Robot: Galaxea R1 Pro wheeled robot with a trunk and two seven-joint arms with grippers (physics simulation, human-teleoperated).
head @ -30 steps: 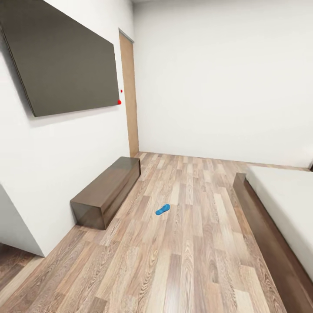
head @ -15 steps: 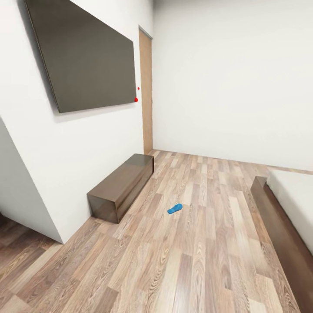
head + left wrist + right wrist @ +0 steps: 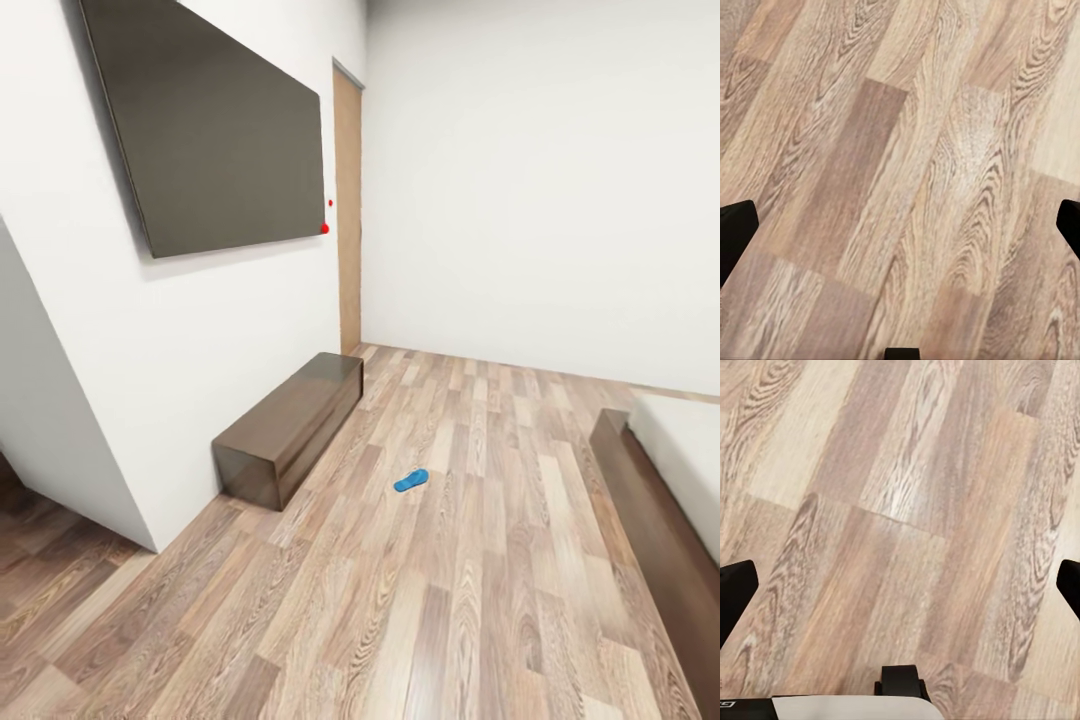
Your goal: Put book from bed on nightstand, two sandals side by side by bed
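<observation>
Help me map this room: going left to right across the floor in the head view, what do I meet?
Long low dark cabinet → blue sandal → bed, with its dark wood frame before the pale mattress.

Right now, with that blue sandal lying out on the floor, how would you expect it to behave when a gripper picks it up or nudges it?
The blue sandal looks thin and flat, so it is probably light and may flex if gripped by one end. Lying flat on the glossy wood-plank floor, it would likely slide rather than roll or tip when pushed. Its low profile could make a grasp from above awkward.
</observation>
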